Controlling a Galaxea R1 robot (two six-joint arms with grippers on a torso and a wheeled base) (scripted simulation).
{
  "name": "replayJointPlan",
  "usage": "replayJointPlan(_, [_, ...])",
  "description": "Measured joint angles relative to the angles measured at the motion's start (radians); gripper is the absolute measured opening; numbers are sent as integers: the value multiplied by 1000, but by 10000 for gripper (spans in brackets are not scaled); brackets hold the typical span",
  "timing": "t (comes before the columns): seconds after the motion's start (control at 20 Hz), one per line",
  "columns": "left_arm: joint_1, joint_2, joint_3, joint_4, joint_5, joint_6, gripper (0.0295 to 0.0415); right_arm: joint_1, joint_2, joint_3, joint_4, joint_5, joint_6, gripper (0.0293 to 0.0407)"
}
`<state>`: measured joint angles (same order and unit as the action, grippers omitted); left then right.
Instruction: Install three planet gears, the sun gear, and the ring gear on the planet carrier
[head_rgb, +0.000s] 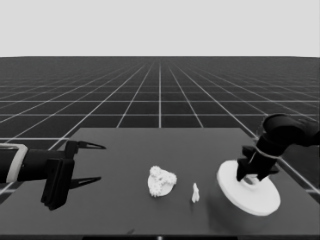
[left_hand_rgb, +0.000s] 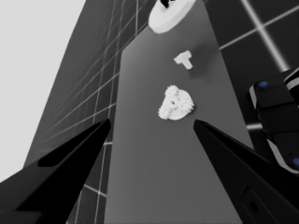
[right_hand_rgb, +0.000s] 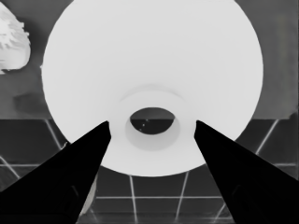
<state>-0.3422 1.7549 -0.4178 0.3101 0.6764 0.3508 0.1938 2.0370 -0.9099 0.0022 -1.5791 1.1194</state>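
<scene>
The right claw (head_rgb: 248, 179) is over the right part of the bench (head_rgb: 120, 210), down on the larger round part (head_rgb: 260, 197), the ring gear. In the head view this disc looks tilted, its near-right edge lower than the edge toward the middle of the bench, and a shadow lies on the bench beside it. The right wrist view shows the two black fingers (right_hand_rgb: 70, 172) on either side of the raised collar around the disc's middle hole, with the wide white face spreading beyond them. The fingers stand close against that collar, clamped on the disc at its hub.

The smaller round part (head_rgb: 161, 182), the planet carrier, lies flat near the middle of the bench. Small toothed gears (head_rgb: 162, 175) sit on top of it in a cluster; their exact number cannot be told. In the left wrist view the same disc with its gears appears farther along the bench, well beyond the fingertips.

A thin white piece (head_rgb: 195, 193) stands upright between the smaller round part and the larger one, apart from both.

The left claw (head_rgb: 92, 162) waits over the left end of the bench, its arm coming in from the left edge. Its fingers stand wide apart and hold nothing.
</scene>
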Motion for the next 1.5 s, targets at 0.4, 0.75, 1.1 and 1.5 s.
replayJointPlan(0.4, [0, 0, 0, 0, 0, 0, 385, 88, 214, -76, 91, 2, 337, 346])
replayJointPlan(0.75, [0, 0, 0, 0, 0, 0, 385, 49, 986, -684, 49, 1, 311, 346])
replayJointPlan(1.1, [0, 0, 0, 0, 0, 0, 385, -247, 1017, -777, -239, 54, 256, 346])
replayJointPlan(1.5, [0, 0, 0, 0, 0, 0, 385, -276, 1021, -795, -258, 62, 261, 346])
